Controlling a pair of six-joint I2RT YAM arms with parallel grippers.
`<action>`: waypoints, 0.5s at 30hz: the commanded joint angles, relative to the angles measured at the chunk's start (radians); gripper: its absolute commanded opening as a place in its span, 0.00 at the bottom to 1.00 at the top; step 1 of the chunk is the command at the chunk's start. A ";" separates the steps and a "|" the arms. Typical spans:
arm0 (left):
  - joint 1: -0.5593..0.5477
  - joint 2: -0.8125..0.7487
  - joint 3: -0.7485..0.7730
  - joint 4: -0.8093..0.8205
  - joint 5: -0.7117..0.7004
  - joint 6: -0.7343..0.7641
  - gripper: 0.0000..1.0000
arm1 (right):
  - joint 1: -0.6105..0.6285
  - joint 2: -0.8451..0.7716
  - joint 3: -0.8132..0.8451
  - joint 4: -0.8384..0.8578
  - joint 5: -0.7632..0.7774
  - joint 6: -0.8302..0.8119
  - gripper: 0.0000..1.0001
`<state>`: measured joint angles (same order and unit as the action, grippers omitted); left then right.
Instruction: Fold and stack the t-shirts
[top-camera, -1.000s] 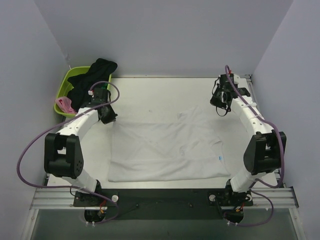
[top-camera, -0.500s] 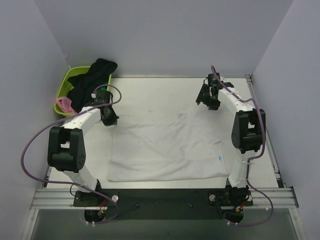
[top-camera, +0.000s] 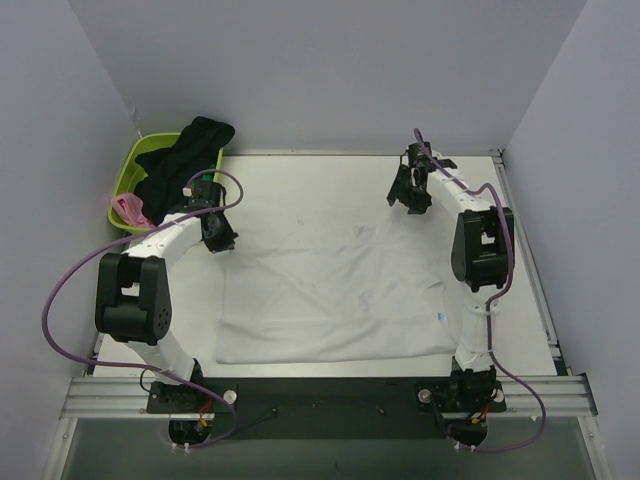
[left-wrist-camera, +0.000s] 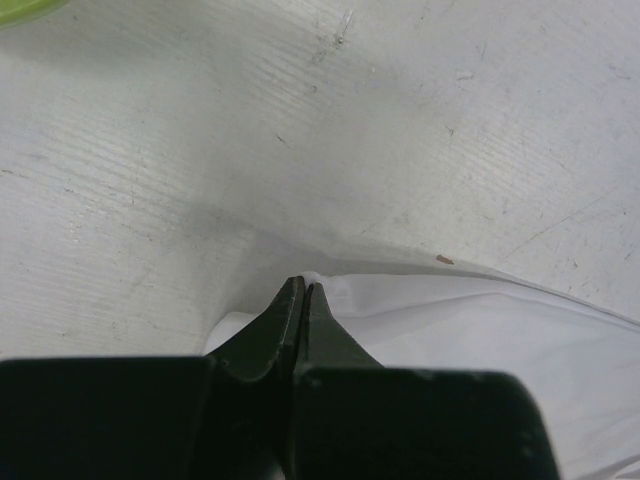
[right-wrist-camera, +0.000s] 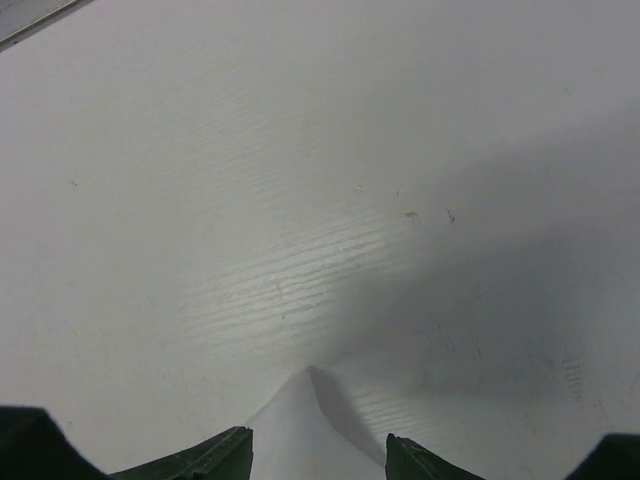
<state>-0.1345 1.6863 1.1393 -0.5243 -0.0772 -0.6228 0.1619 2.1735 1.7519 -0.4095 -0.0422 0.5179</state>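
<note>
Left wrist: white t-shirt (left-wrist-camera: 480, 340) corner pinched between fingers (left-wrist-camera: 283, 318).

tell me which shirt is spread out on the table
The large white t-shirt, lying flat across the table; the black t-shirt and the pink t-shirt sit bunched in the lime green basket.

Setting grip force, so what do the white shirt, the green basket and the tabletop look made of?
White t-shirt: soft matte cloth, creased and lying limp. Green basket: likely moulded plastic, stiff smooth rim. Tabletop: hard matte white surface, scuffed and finely ridged; material unclear.
</note>
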 joint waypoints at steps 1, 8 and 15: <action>0.007 0.012 0.005 0.027 -0.003 -0.002 0.00 | 0.011 0.040 0.040 -0.026 0.007 -0.018 0.53; 0.006 0.010 -0.001 0.032 -0.004 -0.002 0.00 | 0.013 0.081 0.064 -0.022 -0.001 -0.024 0.50; 0.006 0.012 -0.001 0.029 -0.006 0.000 0.00 | 0.019 0.094 0.073 -0.020 -0.007 -0.016 0.29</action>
<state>-0.1345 1.6974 1.1381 -0.5220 -0.0769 -0.6231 0.1715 2.2555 1.7878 -0.4088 -0.0460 0.4980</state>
